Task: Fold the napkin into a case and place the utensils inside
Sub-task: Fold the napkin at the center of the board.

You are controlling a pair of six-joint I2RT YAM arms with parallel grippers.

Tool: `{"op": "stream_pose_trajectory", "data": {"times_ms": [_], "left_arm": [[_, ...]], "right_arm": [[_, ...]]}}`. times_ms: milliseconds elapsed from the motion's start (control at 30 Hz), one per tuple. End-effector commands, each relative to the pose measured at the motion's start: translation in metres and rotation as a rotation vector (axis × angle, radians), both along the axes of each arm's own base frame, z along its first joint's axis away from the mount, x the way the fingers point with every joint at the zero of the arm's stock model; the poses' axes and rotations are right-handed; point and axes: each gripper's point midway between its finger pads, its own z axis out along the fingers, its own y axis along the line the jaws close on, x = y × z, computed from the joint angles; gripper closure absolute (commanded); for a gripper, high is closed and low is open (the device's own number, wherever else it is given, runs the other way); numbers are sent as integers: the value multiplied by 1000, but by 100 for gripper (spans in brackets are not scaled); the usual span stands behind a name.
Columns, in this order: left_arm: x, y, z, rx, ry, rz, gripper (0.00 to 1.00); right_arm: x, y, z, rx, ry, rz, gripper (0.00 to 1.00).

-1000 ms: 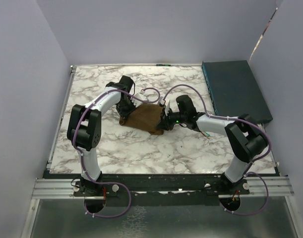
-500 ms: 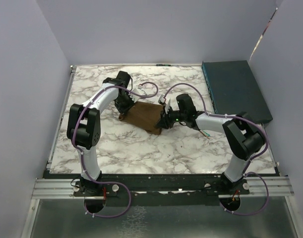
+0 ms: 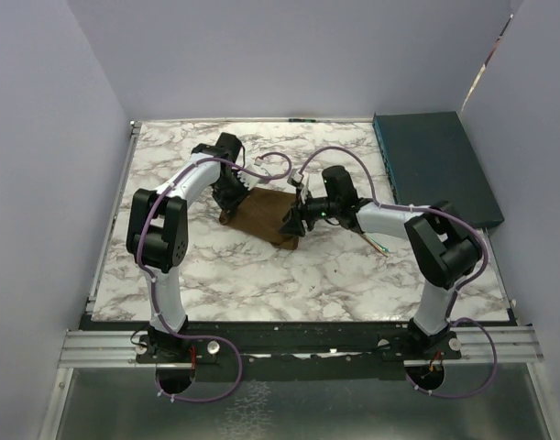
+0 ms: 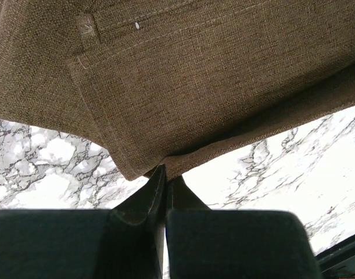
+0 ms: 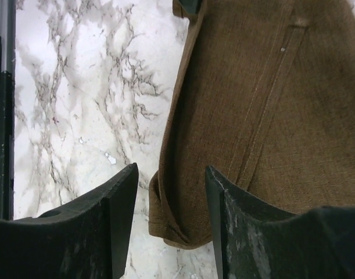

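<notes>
Nearest of the task's things is the fork (image 3: 378,243) — a thin copper sliver with a greenish tip. It lies on the marble table (image 3: 261,284) right of centre, close by the right arm's forearm and apart from the cloth.

Just left of it, the right gripper (image 3: 294,223) reaches in low at the near right corner of the napkin (image 3: 261,215). Its wrist view shows the jaws partly open. The folded corner of the cloth sits in the gap between the two dark fingers (image 5: 120,200), clear of the left one. Whether it brushes the other cannot be told. This tool is released and grips nothing.

The napkin lies flat about mid-table, a brown folded patch of more than one layer. Stitched hem lines run across its upper face, and a small sewn tag (image 4: 87,26) shows in the left wrist view.

At the cloth's far left side is the left gripper (image 3: 230,195). From its wrist camera the fingers (image 4: 139,203) are pressed together with the napkin's edge caught at their tips — clenched on the cloth.

Purple cables (image 3: 280,170) loop above the table between the two wrists. Farthest off, a dark teal box (image 3: 435,165) lies along the far right edge, well apart from the napkin.
</notes>
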Motion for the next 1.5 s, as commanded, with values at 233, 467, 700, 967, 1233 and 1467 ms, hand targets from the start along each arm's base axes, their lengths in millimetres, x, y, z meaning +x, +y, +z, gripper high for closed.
{"op": "stream_pose_trajectory", "data": {"times_ms": [233,467,700,967,1233,1467], "left_arm": [[4,-8,5,-50,17,17,99],[7,-5,6,-49,16,34,97],[12,7,14,-34,-9,54,92],[13,12,15,-37,-2,62,87],[20,7,21,-66,-18,81,89],[29,5,20,-74,-44,131,96]], "right_arm": [[-11,9,-26,-18,108,65,54],[-8,9,-26,-24,106,50,95],[7,3,-28,-40,82,-26,99],[14,-2,-41,-69,108,-56,99],[19,-4,-43,-87,99,-79,99],[23,-7,-45,-104,90,-97,99]]}}
